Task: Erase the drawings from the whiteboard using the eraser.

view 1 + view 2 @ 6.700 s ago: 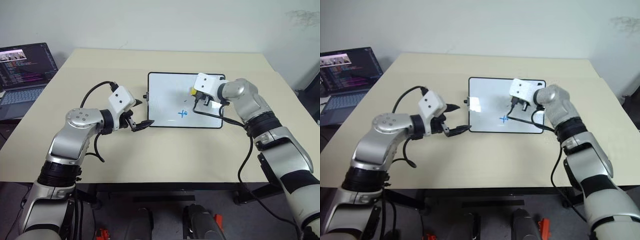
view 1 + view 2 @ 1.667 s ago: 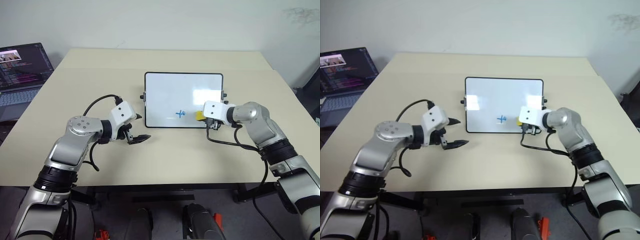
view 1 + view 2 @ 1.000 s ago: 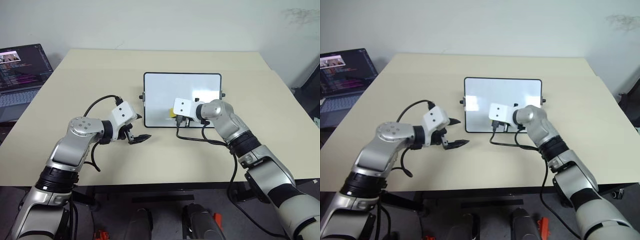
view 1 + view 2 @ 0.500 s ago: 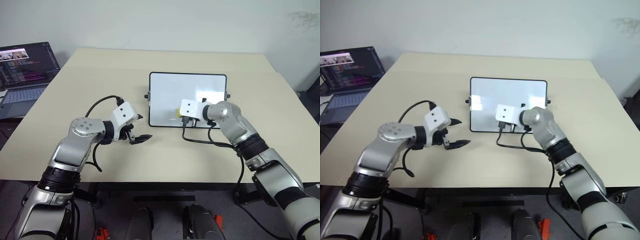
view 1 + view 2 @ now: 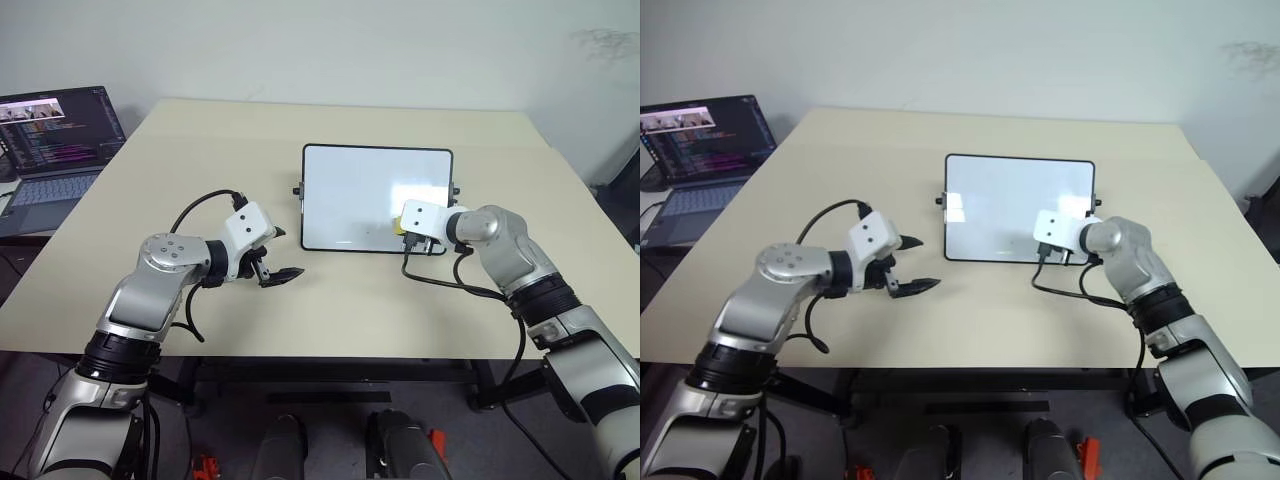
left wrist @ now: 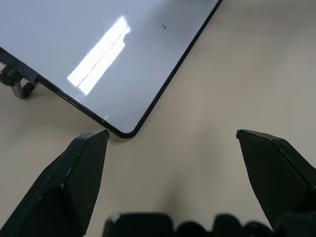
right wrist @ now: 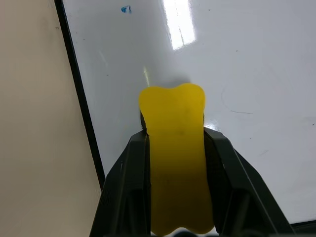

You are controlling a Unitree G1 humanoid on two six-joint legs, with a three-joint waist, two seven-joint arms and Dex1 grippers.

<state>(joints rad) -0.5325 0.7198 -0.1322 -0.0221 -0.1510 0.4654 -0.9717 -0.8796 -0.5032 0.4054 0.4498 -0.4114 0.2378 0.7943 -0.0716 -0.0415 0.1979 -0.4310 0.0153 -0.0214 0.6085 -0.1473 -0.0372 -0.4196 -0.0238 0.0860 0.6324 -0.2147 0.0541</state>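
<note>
My right jaws [image 7: 174, 148] are clamped on the small yellow eraser block [image 7: 174, 148], its tip over the glossy dark-framed whiteboard [image 5: 350, 190]. A blue speck [image 7: 126, 9] lies ahead; I could miss it. My left jaws [image 6: 173, 168] gape beside the board's corner; a nudge could shift it across the counter [image 5: 200, 150].

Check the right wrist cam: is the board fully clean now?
No: a small blue speck still sits on the whiteboard near its dark edge, ahead of the yellow eraser in the right claw.

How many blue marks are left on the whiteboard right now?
1: a tiny blue speck near the whiteboard's near edge, ahead of the eraser. Fainter traces may be hidden by glare or the right gripper.
</note>
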